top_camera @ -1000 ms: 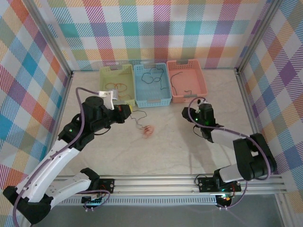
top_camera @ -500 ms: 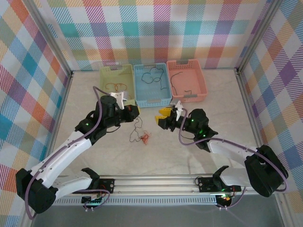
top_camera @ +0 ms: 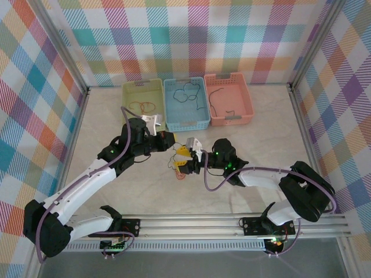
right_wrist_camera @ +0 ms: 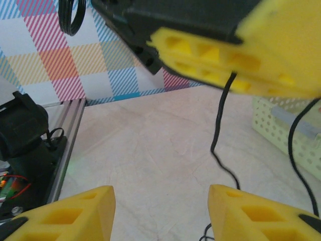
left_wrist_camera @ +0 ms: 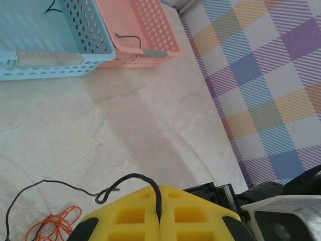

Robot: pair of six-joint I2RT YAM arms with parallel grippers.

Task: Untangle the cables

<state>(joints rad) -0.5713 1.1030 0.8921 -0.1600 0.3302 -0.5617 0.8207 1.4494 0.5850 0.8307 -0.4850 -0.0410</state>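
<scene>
Cables (top_camera: 179, 174) sit mid-frame, a black one (left_wrist_camera: 135, 176) pinched in the clenched left gripper (left_wrist_camera: 159, 213). The right gripper (right_wrist_camera: 160, 211), jaws parted, has swung in from the right, seemingly ready to separate strands.

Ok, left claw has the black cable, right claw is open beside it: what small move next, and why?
Probably ease the right claw forward and close it on the black cable. That cable hangs from the shut left claw, just ahead of the right claw's open fingers, so a second grip there could help pull it clear of the orange cable.
</scene>
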